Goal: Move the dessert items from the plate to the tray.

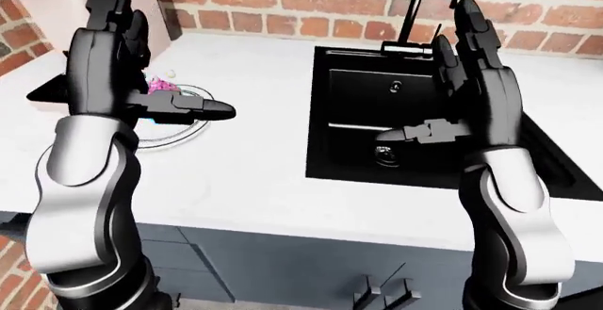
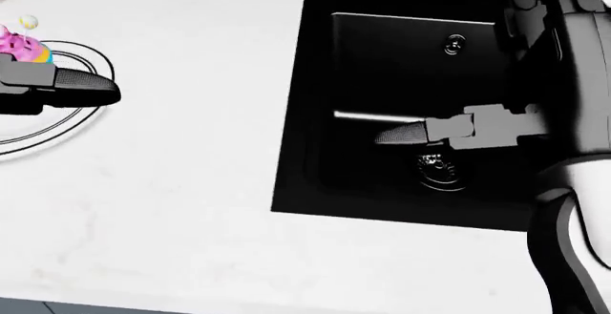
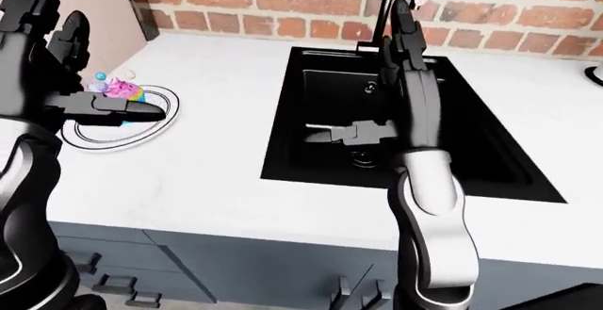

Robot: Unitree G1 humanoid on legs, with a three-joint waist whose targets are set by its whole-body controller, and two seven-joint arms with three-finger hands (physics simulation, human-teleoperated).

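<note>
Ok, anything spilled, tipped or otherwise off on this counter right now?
Nothing stands out. The pink dessert sits on the plate, the sink shows no damage, and no spill shows on the counter. Both hands are raised with fingers open, holding nothing.

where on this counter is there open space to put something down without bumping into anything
The widest bare patch is the white counter between the plate and the black sink, running down to the counter's near edge. It is crowded at the plate: the pink dessert sits on it and the left hand hovers above. The right hand hangs over the sink.
</note>
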